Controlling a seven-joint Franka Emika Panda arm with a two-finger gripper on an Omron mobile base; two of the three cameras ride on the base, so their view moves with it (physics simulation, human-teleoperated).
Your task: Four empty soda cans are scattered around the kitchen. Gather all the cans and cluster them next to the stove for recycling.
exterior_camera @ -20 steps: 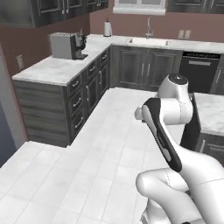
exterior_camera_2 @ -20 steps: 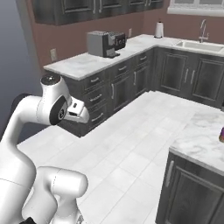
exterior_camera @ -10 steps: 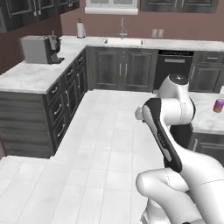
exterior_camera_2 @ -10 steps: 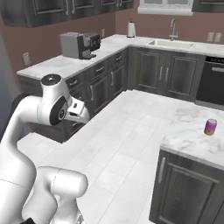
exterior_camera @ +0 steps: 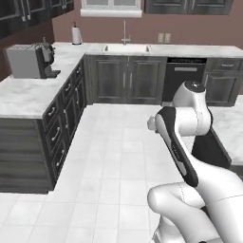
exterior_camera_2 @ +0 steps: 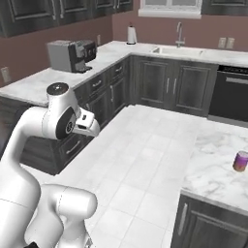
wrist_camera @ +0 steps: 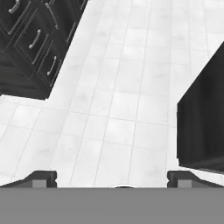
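a: where's your hand right now?

b: my gripper point(wrist_camera: 112, 177) is tucked in close to my body, looking down at the bare floor tiles point(wrist_camera: 118, 105), jaws spread as wide as they go and nothing between them.

a: and the cans?

b: i can make out one, the purple can point(exterior_camera_2: 240, 161), upright on the marble island counter point(exterior_camera_2: 213, 169) off to my right, near its outer edge. i can't place the other cans or the stove from here.

a: what worries you?

b: the base, i judge. the island's dark side panel point(wrist_camera: 203, 127) sits close beside my hand, so a tight approach could clip that corner with my elbow or wrist. the can also looks light and empty: if i come in too fast or off-centre, one finger could tip it and send it rolling off the counter. and if i reach before i'm squared up, i may be stretched too far to close on it cleanly.
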